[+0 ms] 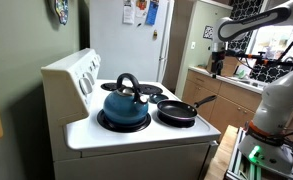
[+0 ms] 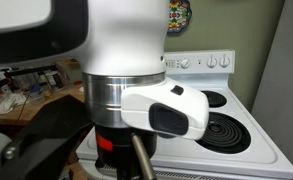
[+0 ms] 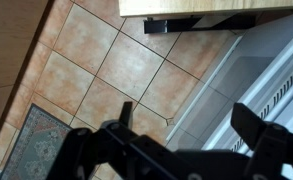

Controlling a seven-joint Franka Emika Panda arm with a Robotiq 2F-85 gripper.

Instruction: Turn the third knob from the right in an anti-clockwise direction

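The white stove [image 1: 136,135] has a row of knobs on its back panel, seen in both exterior views [image 1: 88,78] [image 2: 214,61]. Which knob is third from the right can be told in the second exterior view: it is the next one left of the pair at the right end. In the wrist view my gripper [image 3: 191,122] is open and empty, its two black fingers spread wide. It hangs over the tiled floor [image 3: 96,60] beside the stove's white side [image 3: 256,70], far from the knobs. In an exterior view the arm [image 1: 248,25] is high at the right, away from the stove.
A blue kettle [image 1: 124,103] stands on a front burner and a black frying pan [image 1: 178,110] on the burner beside it. A wooden counter [image 1: 221,85] runs behind. The robot's white body [image 2: 116,60] blocks much of an exterior view. A patterned rug [image 3: 31,145] lies on the floor.
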